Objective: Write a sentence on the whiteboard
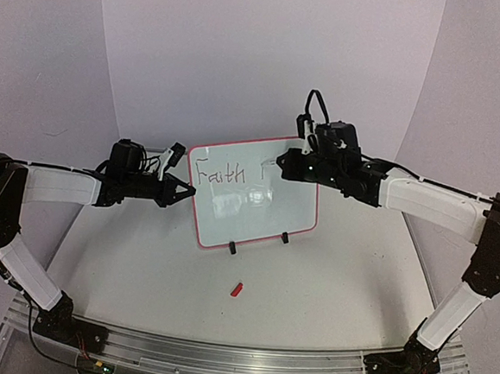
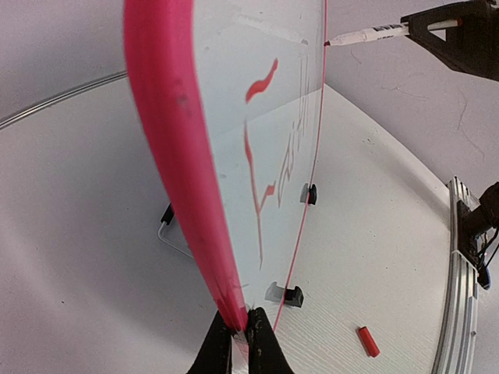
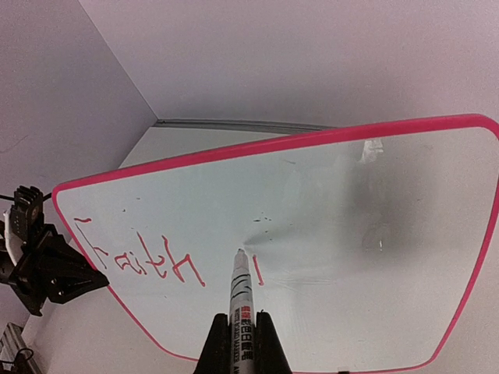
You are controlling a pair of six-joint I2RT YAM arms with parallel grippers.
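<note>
From above, the whiteboard point(image 1: 254, 192) stands on its two black feet point(image 1: 259, 242) about mid-table point(image 1: 329, 288), leaning back a little. The left gripper point(image 1: 185, 190) meets its left edge, and the right gripper point(image 1: 293, 166) reaches in from the right to the upper middle of the board. A small red cap point(image 1: 238, 288) lies on the table nearer than the board, well apart from it. The sentence point(image 1: 218, 177) so far reads "Faith", with a short mark just to its right. In the left wrist view the jaws are pinched on the pink rim at the board's edge, steadying it. The board's face runs away from the camera, and the pen tip touches or nearly touches it at the far top. In the right wrist view the jaws are clamped on the barrel of a marker point(image 3: 240, 284). Its tip is at the board, right beside a short fresh stroke just past "Faith". By my reading, one word is done and a second is only just begun, so most of the sentence remains to be written. The open space to the right and below looks sufficient for it.
</note>
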